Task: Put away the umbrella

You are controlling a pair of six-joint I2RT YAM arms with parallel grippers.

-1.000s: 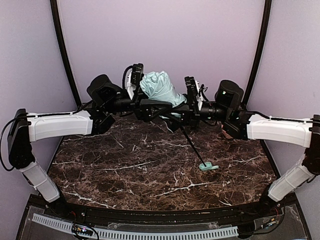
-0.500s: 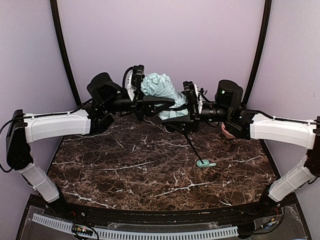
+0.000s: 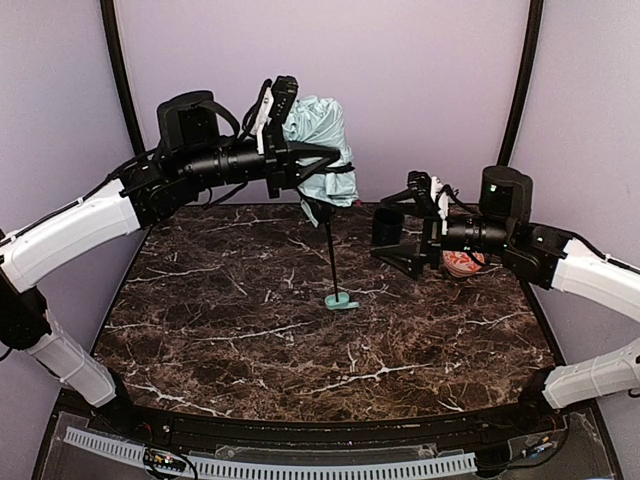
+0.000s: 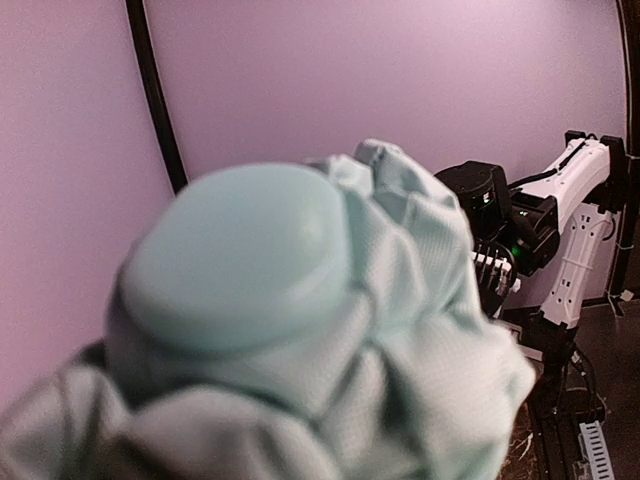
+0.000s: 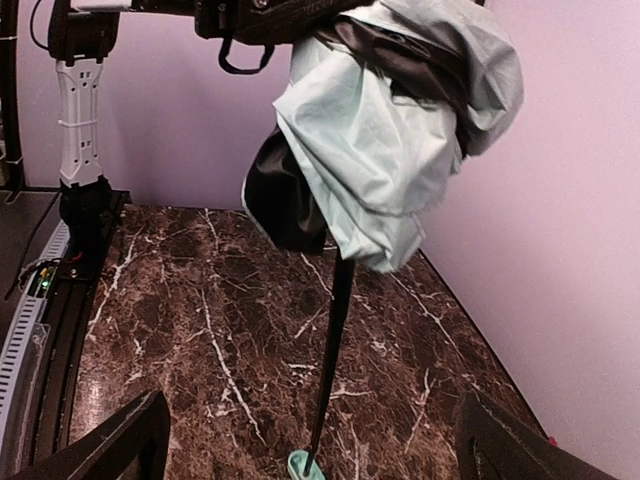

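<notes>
The umbrella's mint canopy (image 3: 322,135) is bunched up high at the back of the table, and my left gripper (image 3: 318,160) is shut on it. In the left wrist view the canopy (image 4: 330,330) fills the picture and hides the fingers. The thin black shaft (image 3: 331,260) hangs almost upright, its mint handle (image 3: 340,301) down at the marble table (image 3: 250,350); I cannot tell whether it touches. My right gripper (image 3: 394,244) is open and empty, off to the right of the shaft. In the right wrist view the shaft (image 5: 335,340) and handle (image 5: 305,465) stand ahead between the wide-spread fingers (image 5: 120,440).
A red-and-white object (image 3: 462,263) lies at the back right, partly behind my right arm. Black curved poles (image 3: 125,90) (image 3: 518,100) stand against the purple walls. My left arm's white base (image 5: 78,120) rises at the table's far left edge.
My right gripper opened, let go of the umbrella and drew back to the right. My left gripper closed on the canopy and rose, so the shaft swung near upright.
</notes>
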